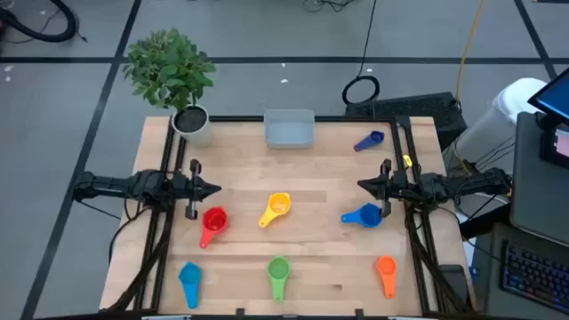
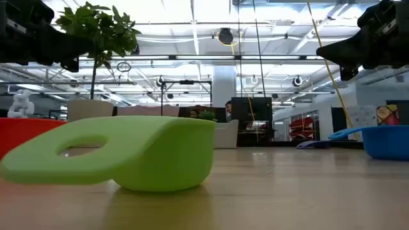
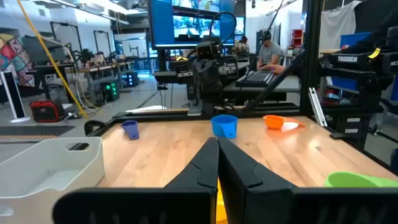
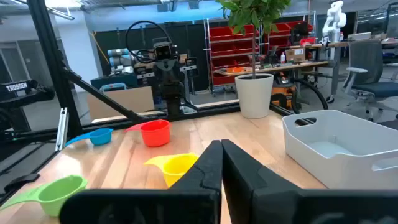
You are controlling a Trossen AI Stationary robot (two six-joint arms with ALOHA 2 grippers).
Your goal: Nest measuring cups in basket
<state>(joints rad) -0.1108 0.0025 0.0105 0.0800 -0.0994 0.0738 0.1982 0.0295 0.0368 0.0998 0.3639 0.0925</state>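
Seven measuring cups lie apart on the wooden table, each resting on its bowl: red point(image 1: 212, 222), yellow point(image 1: 276, 209), green point(image 1: 278, 274), orange point(image 1: 386, 271), light blue point(image 1: 189, 280), a larger dark blue one point(image 1: 363, 216) and a small dark blue one point(image 1: 369, 140). The pale grey-blue basket point(image 1: 289, 129) sits at the far edge with nothing in it. My left gripper point(image 1: 213, 188) hovers shut above the table's left side, beyond the red cup. My right gripper point(image 1: 363, 185) hovers shut on the right, just beyond the larger dark blue cup. The two point at each other.
A white pot point(image 1: 192, 122) with a green plant stands at the far left corner, left of the basket. A black frame rail point(image 1: 356, 118) runs along the table's far edge. Bare wood point(image 1: 289, 173) lies between the grippers and the basket.
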